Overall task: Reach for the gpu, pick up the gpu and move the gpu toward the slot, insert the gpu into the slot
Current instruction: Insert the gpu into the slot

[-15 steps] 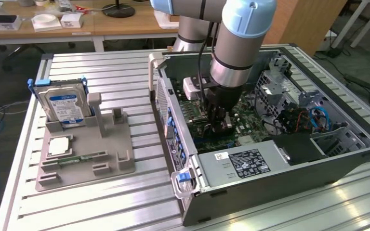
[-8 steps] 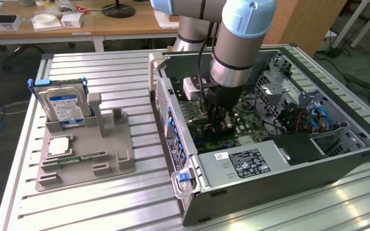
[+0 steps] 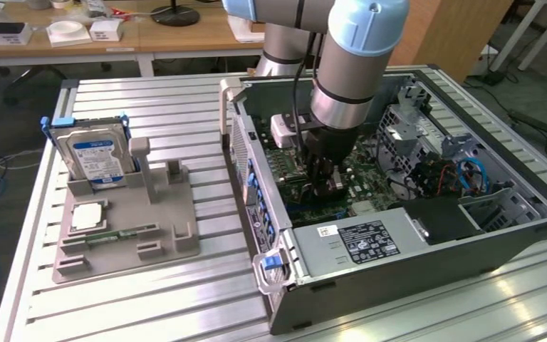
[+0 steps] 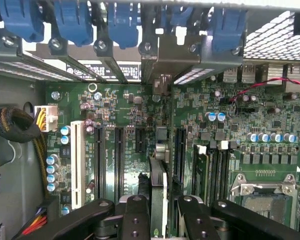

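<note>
Ribbed metal worktop (image 3: 159,299) carries an open computer case (image 3: 397,263). Inside it, the pincer (image 4: 158,210) clamps the gpu (image 4: 158,192) edge-on, upright over the motherboard (image 4: 130,105), its long axis running toward the blue-clipped rear brackets (image 4: 122,20).

— What colours does the open computer case (image 3: 416,271) show?

— Dark grey metal, with a green motherboard (image 4: 125,125) inside, black expansion slots (image 4: 119,160) beside one white slot (image 4: 77,165), and blue card latches (image 4: 122,22) along the case's edge.

— And the gpu (image 4: 158,195)?

— Green-edged card with black, seen edge-on between the black gripper (image 4: 160,220) fingers.

— On the exterior view's left?

— A silver hard drive (image 3: 96,153) with a blue label, in a grey holder (image 3: 126,228), on a ribbed silver table (image 3: 159,306). The arm (image 3: 364,50) is pale blue and silver.
</note>
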### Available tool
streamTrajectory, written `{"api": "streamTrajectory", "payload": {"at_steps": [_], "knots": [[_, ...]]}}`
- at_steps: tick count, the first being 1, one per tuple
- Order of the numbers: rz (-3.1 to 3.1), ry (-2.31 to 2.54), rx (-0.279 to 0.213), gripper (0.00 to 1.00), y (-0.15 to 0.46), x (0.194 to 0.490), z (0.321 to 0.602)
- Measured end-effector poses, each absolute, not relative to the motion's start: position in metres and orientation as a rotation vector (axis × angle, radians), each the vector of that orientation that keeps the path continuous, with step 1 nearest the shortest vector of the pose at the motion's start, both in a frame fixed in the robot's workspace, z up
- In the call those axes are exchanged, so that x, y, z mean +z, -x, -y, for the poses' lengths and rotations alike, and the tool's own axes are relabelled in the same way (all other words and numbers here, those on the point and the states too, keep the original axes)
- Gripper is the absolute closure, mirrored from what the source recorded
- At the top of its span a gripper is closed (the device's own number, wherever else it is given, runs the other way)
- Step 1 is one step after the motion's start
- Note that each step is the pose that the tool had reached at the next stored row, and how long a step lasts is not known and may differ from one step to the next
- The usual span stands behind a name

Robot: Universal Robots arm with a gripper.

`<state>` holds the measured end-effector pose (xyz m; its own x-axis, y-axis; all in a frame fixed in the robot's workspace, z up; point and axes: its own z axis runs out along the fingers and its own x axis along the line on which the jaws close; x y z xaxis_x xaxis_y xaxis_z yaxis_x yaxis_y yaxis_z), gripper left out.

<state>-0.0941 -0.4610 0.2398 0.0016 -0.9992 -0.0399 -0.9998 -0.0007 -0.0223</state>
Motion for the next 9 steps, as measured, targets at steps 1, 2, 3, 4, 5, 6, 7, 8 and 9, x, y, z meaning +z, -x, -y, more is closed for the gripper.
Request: {"api": "streamTrajectory", "payload": {"at_steps": [1,2,3,4,5,6,7,8,9], "knots": [[-2.19,2.192,0.019,0.74,0.0942,0.244,0.4611],[-2.189,2.192,0.018,0.74,0.0941,0.245,0.461],[-2.189,2.192,0.018,0.74,0.0941,0.245,0.4611],[-2.189,2.192,0.018,0.74,0.0941,0.245,0.4611],[-2.189,2.192,0.018,0.74,0.0941,0.2451,0.4611],[-2.189,2.192,0.018,0.74,0.0942,0.2451,0.4611],[-2.189,2.192,0.018,0.74,0.0942,0.2451,0.4611],[-2.189,2.192,0.018,0.74,0.0942,0.2452,0.4611],[-2.189,2.192,0.018,0.74,0.0942,0.2451,0.4612]]}}
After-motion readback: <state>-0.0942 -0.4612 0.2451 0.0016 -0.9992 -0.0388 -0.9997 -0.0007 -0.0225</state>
